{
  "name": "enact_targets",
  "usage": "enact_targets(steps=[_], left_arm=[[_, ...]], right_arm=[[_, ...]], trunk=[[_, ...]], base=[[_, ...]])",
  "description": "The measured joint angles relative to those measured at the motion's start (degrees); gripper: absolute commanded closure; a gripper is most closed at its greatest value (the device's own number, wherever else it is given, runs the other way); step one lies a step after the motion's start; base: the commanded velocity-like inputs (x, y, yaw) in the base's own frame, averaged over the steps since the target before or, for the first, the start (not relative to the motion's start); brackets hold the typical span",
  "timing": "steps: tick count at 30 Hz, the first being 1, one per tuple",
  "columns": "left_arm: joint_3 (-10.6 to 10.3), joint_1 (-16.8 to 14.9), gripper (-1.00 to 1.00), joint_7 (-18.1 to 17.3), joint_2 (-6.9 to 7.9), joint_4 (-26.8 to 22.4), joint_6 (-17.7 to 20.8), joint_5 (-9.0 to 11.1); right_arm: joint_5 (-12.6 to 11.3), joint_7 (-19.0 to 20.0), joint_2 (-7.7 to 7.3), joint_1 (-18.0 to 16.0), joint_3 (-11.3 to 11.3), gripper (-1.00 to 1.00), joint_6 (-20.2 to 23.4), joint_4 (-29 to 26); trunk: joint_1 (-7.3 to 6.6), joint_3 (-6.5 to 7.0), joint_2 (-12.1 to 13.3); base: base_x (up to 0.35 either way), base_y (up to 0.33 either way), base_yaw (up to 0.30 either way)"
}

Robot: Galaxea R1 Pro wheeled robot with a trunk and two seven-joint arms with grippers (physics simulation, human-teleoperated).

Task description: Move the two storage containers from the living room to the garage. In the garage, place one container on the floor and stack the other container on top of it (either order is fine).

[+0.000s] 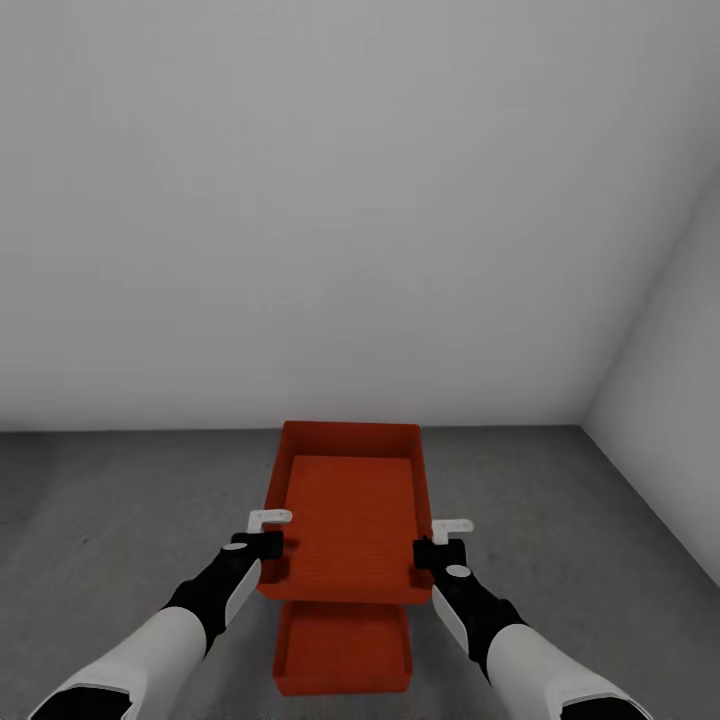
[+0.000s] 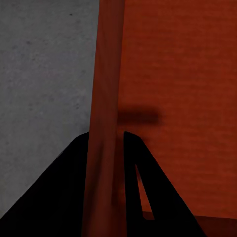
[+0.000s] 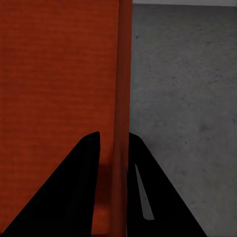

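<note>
I hold one orange-red storage container [image 1: 350, 510] level between both arms, by its two long side walls. My left gripper [image 1: 268, 545] is shut on the left wall [image 2: 104, 98], one finger inside and one outside. My right gripper [image 1: 432, 550] is shut the same way on the right wall [image 3: 123, 74]. The second storage container [image 1: 342, 645] sits on the dark grey concrete floor [image 1: 120, 500] directly beneath, its near end showing below the held one. Whether the two containers touch I cannot tell. The wrist views show my left gripper [image 2: 106, 143] and right gripper [image 3: 114, 140] straddling the thin walls.
A plain pale grey wall [image 1: 350, 200] stands just beyond the containers. A second wall [image 1: 670, 420] meets it in a corner at the right. Speckled concrete floor [image 2: 44, 74] [image 3: 182, 74] spreads on both sides of the containers.
</note>
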Motion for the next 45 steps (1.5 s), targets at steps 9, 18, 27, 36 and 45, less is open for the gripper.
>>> enact_targets(steps=[9,18,27,36,45], left_arm=[[0.06,0.0,1.0,0.17,-0.15,0.11,-0.14,0.0],[0.01,0.0,1.0,0.7,-0.55,0.27,-0.26,0.03],[0.04,0.0,1.0,0.6,-0.48,0.25,-0.26,0.03],[0.1,-0.01,1.0,0.02,-0.06,0.18,-0.19,0.0],[0.09,0.0,1.0,0.21,-0.2,0.18,-0.23,0.0]], right_arm=[[0.0,0.17,-0.14,-0.02,0.03,1.0,0.0,0.0],[-0.01,0.7,-0.53,-0.01,-0.05,1.0,0.0,0.0],[0.0,0.6,-0.47,-0.02,0.0,1.0,0.0,-0.01],[0.01,0.02,-0.05,0.0,0.09,1.0,0.0,0.0],[0.02,0.21,-0.19,-0.02,0.06,1.0,-0.02,-0.01]], trunk=[[0.01,-0.81,0.0],[0.03,-1.63,0.0],[0.0,-2.45,0.0],[0.0,-3.26,0.0],[0.0,-4.08,0.0]], base=[[-0.042,0.0,0.0],[-0.279,0.0,0.0],[-0.046,0.0,0.0],[0.0,0.0,0.0],[0.0,0.0,0.0]])
